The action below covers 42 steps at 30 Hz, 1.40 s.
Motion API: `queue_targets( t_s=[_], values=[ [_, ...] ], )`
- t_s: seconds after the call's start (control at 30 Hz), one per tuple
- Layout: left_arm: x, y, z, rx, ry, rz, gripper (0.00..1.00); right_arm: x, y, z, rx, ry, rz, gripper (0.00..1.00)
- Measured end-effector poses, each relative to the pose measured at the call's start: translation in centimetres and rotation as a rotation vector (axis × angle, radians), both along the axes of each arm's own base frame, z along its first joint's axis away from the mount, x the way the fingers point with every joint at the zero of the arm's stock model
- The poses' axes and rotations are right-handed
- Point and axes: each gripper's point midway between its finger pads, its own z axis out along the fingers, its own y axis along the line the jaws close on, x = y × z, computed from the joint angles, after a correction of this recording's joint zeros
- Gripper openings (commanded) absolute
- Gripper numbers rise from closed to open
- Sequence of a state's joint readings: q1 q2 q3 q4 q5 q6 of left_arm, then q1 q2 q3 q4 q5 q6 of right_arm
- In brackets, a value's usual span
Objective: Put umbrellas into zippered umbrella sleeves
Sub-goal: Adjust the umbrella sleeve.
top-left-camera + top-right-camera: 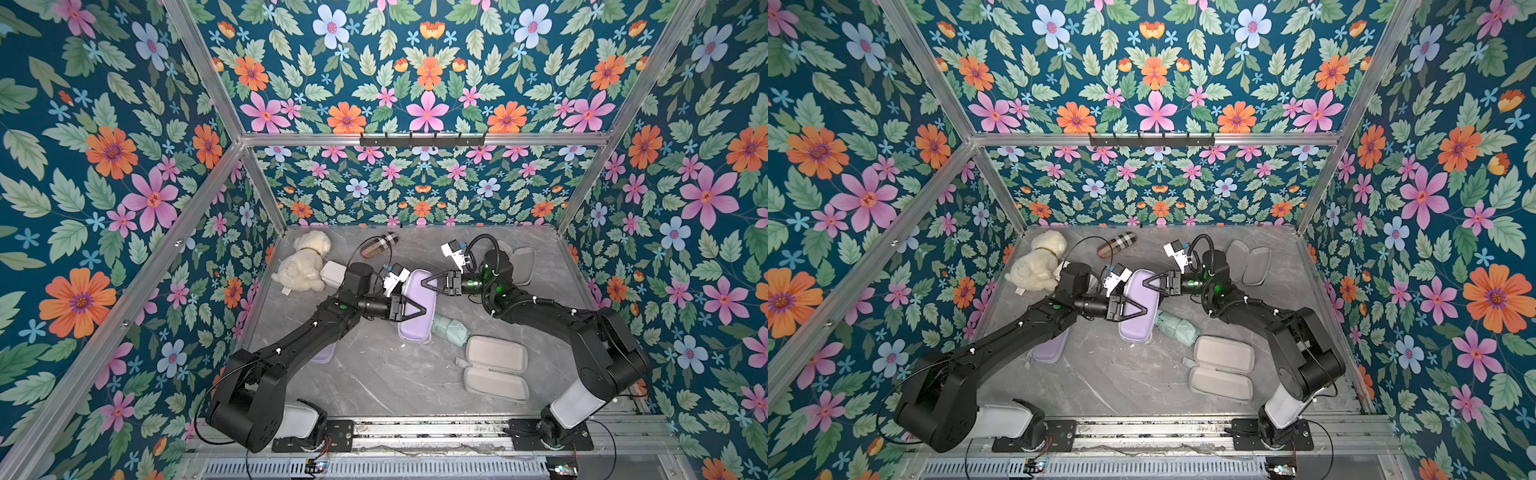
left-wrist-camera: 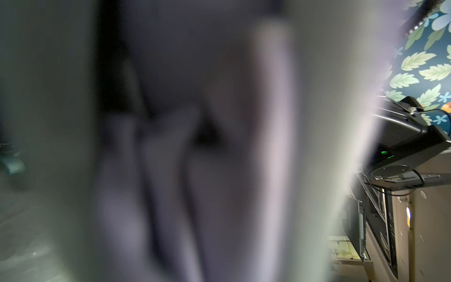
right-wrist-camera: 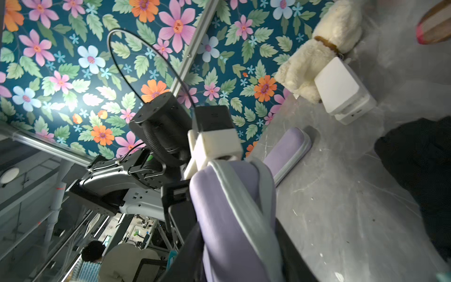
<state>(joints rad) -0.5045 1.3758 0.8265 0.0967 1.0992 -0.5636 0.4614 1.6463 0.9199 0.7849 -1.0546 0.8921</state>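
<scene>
Closing lavender sleeve looks like step in hand. Sleeve is held up off the table, between the grippers. Right gripper pinches sleeve's far end. Left gripper over middle, grip unclear. Seam looks part open: press halves together before zipping.

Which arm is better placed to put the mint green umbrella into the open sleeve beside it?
Probably the right: mint green umbrella and open sleeve both lie on its side of the lavender sleeve. The left hand is close but reaches across that sleeve.
</scene>
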Motion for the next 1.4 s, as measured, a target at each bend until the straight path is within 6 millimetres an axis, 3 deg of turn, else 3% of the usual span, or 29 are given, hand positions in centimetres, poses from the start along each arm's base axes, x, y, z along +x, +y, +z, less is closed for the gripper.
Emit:
queue_targets(
  t_s=[0.07,0.13,0.23,0.33,0.47,0.53,0.57,0.73,0.83,0.93,1.03,1.13,1.27,1.4],
  values=[
    [0.1,0.0,0.0,-0.001,-0.005,-0.001,0.53,0.1,0.0,-0.1,0.001,0.002,-0.008,0.30],
    [0.2,-0.1,-0.3,0.004,0.000,-0.002,0.48,0.1,0.0,-0.4,-0.006,0.016,-0.016,0.32],
    [0.3,0.0,-0.2,-0.003,-0.002,-0.012,0.25,0.0,-0.1,-0.2,-0.015,0.014,-0.029,0.56],
    [0.7,0.0,0.2,-0.013,-0.042,-0.021,0.15,-0.5,-0.3,-0.4,-0.040,0.019,-0.019,0.65],
    [0.8,-0.2,0.7,-0.015,-0.078,-0.045,0.13,-0.4,-0.2,-0.8,-0.065,0.036,0.028,0.67],
    [0.7,-0.4,0.6,-0.006,-0.079,-0.055,0.14,-0.3,0.2,-1.1,-0.068,0.038,0.069,0.62],
    [0.7,-0.5,0.6,0.000,-0.075,-0.058,0.16,-0.4,0.4,-1.2,-0.066,0.042,0.092,0.60],
    [1.0,-0.5,0.2,0.038,-0.060,-0.067,0.47,-1.0,1.5,-1.2,-0.045,0.029,0.157,0.36],
    [1.8,0.3,0.7,0.038,-0.077,-0.023,0.59,-0.7,1.5,-1.1,-0.024,0.034,0.131,0.26],
    [3.7,2.5,1.6,0.004,-0.106,0.101,0.68,0.2,1.0,-1.1,-0.012,0.053,0.063,0.24],
    [5.5,4.9,1.5,-0.036,-0.090,0.264,0.77,2.6,0.3,-0.1,0.007,0.053,-0.080,0.25],
    [6.2,6.3,0.8,-0.088,-0.048,0.408,0.94,4.4,-0.2,1.4,0.047,0.040,-0.210,0.24],
    [7.0,7.5,-0.1,-0.163,0.010,0.580,0.99,7.1,-0.9,1.2,0.085,0.104,-0.422,0.24],
    [7.7,6.9,1.6,-0.263,0.005,0.638,0.97,8.2,-0.5,1.2,0.115,0.147,-0.561,0.24]
  ],
)
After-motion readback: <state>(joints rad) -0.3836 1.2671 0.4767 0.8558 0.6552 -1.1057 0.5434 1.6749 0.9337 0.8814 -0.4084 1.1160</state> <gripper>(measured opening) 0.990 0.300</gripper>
